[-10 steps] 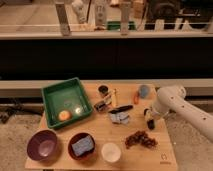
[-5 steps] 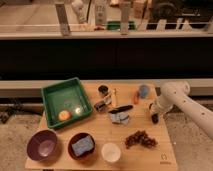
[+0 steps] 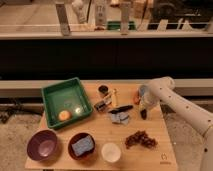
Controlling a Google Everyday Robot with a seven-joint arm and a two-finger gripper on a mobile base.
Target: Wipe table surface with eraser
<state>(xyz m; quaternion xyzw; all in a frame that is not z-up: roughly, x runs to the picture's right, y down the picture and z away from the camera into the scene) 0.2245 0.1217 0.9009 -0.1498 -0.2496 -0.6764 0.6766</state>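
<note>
- The hand (image 3: 144, 113) hangs low over the right part of the surface (image 3: 161, 131), pointing down from a white arm that bends in from the far right edge. I cannot tell whether it is spread or pressed together, and nothing shows in its hold.
- The eraser (image 3: 120, 115) lies flat on the surface just beside the hand, on the tray side, with its black strip up. That strip looks like the part to grip, so I judge the hand is lining up for a pick and the wiping has not begun.
- The grapes (image 3: 141, 139) lie near the hand, on the camera side. A wipe from the eraser's spot would have to steer round them.
- Well beyond the eraser from the hand sits the green tray (image 3: 62, 84). The blue sponge (image 3: 82, 146) rests in a dark bowl toward the front edge, and a white cup (image 3: 111, 151) stands between that bowl and the grapes.
- Against a second ago, the hand moved sideways from a spot nearer the right edge toward the eraser. The arm's bend has come inward with it.
- The eraser, grapes and tray lie where they were.
</note>
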